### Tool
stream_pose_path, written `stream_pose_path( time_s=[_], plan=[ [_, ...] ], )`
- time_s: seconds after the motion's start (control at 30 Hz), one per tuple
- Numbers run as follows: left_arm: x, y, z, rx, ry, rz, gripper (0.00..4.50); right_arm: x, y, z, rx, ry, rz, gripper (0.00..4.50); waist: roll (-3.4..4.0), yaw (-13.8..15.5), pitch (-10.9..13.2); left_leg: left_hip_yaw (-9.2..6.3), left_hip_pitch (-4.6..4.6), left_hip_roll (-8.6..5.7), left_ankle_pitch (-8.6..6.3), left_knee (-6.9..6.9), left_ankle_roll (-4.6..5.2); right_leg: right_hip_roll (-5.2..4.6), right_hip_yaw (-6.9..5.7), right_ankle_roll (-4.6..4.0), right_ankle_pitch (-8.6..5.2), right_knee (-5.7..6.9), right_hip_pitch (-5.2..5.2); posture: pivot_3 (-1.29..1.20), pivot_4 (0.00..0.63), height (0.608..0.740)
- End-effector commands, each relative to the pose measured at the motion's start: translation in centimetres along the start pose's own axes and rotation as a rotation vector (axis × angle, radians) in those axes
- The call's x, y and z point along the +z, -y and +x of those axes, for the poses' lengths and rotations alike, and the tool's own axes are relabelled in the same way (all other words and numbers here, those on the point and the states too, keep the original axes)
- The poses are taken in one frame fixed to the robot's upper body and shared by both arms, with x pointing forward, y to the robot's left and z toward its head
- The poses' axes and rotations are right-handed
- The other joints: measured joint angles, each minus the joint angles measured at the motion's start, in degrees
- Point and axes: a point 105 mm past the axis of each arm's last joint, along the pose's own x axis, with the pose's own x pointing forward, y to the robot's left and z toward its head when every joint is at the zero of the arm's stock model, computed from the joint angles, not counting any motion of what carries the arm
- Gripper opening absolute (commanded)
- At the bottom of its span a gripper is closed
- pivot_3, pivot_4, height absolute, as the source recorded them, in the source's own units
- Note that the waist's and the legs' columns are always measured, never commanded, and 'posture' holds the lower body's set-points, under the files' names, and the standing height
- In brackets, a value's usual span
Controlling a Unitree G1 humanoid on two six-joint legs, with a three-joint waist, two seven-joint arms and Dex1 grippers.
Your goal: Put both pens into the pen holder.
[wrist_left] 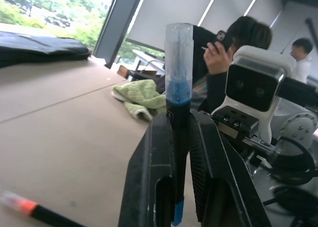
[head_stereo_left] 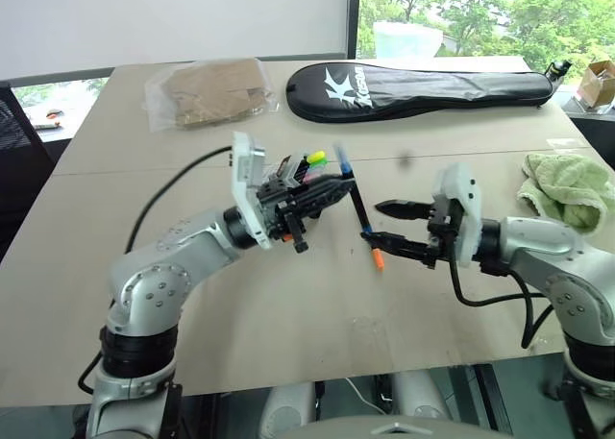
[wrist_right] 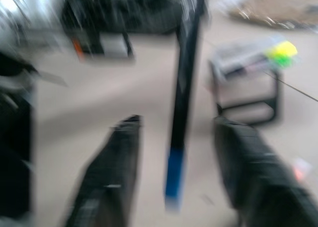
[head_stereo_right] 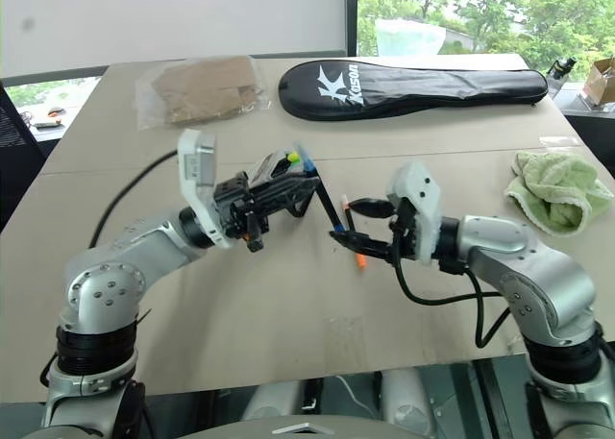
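The left pincer [head_stereo_left: 332,191] is pinching the dark-blue pen [head_stereo_left: 352,197] near its light-blue end, holding it above the surface [head_stereo_left: 192,295] with the pen slanting down toward the right pincer [head_stereo_left: 384,223]. In the left wrist view the pen [wrist_left: 178,103] stands clamped between the two black fingers [wrist_left: 149,177]. The right pincer has its fingers spread, one to each side of the pen's lower end and apart from it. The black pen with orange ends [head_stereo_left: 373,247] lies on the surface just below the blue pen. The pen holder [head_stereo_left: 300,170], with yellow, pink and green tips showing, stands just behind the left pincer. Well beyond the blue pen lies a black racket bag [head_stereo_left: 423,88]; a green towel [head_stereo_left: 569,189] lies past the right pincer.
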Motion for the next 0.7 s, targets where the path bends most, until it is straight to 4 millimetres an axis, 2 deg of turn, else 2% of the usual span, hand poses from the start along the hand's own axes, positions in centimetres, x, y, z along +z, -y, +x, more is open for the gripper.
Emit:
stream_pose_path(
  time_s=[0.03, 0.23, 0.37, 0.47, 0.7],
  plan=[
    [3.5, 1.0, 0.4, -0.003, 0.039, 0.290, 0.00, 0.7, 1.3, -2.2, -0.069, 0.009, -0.096, 3.95, -0.03, 0.09, 0.05, 0.01, -0.02, 0.00, 0.00, 0.00, 0.00, 0.00, 0.00, 0.01, -0.01, 0.00, -0.01, 0.00, 0.150, 0.740],
    [4.5, 1.3, 0.7, 0.061, -0.106, 0.734, 0.00, 0.7, 2.8, -5.4, -0.170, -0.034, -0.151, 3.95, -0.04, 0.12, 0.05, 0.07, -0.01, 0.01, 0.00, -0.18, 0.00, 0.02, 0.04, -0.11, 0.07, -0.17, -0.02, 0.00, 0.150, 0.740],
    [5.0, 1.6, 1.0, 0.044, -0.120, 0.855, 0.00, 0.2, 2.5, -6.5, -0.177, -0.066, -0.152, 3.95, -0.04, 0.61, 0.06, 0.05, -0.03, 0.05, 0.00, -0.21, 0.00, 0.03, 0.01, -0.07, 0.04, -0.21, -0.02, 0.00, 0.150, 0.740],
    [5.2, 1.0, 1.3, 0.064, -0.140, 0.960, 0.00, -0.1, 2.4, -6.9, -0.184, -0.078, -0.151, 3.95, -0.05, 0.91, 0.07, 0.08, -0.04, 0.05, 0.00, -0.20, 0.01, 0.02, 0.03, 0.10, -0.06, -0.23, -0.03, 0.00, 0.150, 0.740],
    [3.9, -0.7, 1.0, 0.097, -0.218, 1.166, 0.00, -0.2, 2.7, -7.1, -0.207, -0.074, -0.154, 3.95, -0.05, 1.08, 0.07, 0.10, -0.02, 0.06, 0.00, -0.19, 0.01, 0.02, 0.04, 0.12, -0.07, -0.22, -0.02, 0.00, 0.150, 0.740]
  ],
)
